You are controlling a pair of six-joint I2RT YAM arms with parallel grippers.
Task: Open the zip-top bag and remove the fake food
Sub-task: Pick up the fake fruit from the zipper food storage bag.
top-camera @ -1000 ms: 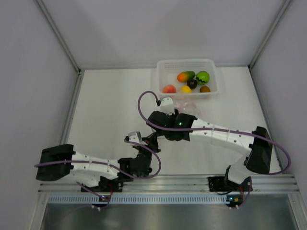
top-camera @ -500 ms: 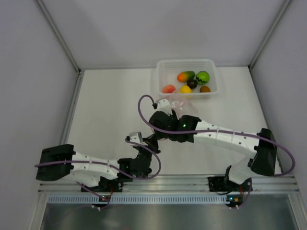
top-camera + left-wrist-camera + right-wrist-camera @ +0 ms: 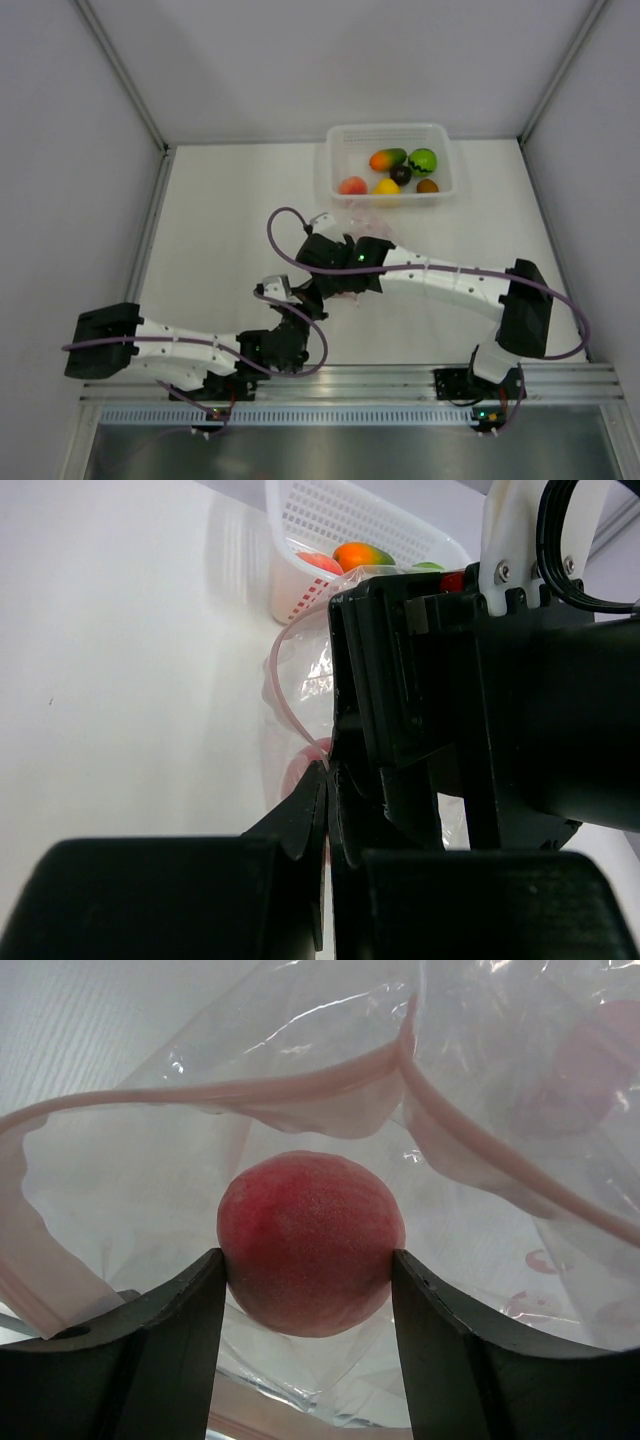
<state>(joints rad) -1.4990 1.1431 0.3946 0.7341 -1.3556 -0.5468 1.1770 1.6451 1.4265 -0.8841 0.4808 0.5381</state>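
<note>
Overhead view: over the last second my right arm has drawn back from the tray point(image 3: 335, 135) toward the arm bases, and the bag point(image 3: 362, 214) has shifted slightly with it. The bag lies just on the near side of the tray.

Right wrist view: the right gripper point(image 3: 308, 1262) is clamped on a red fruit point(image 3: 305, 1235), one finger against each side. The clear bag and its pink zip strip point(image 3: 300, 1095) loop around the fruit, so it sits at the open mouth, not yet clear of the plastic.

Left wrist view: the left gripper point(image 3: 328, 780) is pressed together, pinching the zip strip on the near side of the tray.

Six other fruits point(image 3: 388, 159) lie in the tray. I judge this is the last piece, and the pull-back is starting to extract it.
</note>
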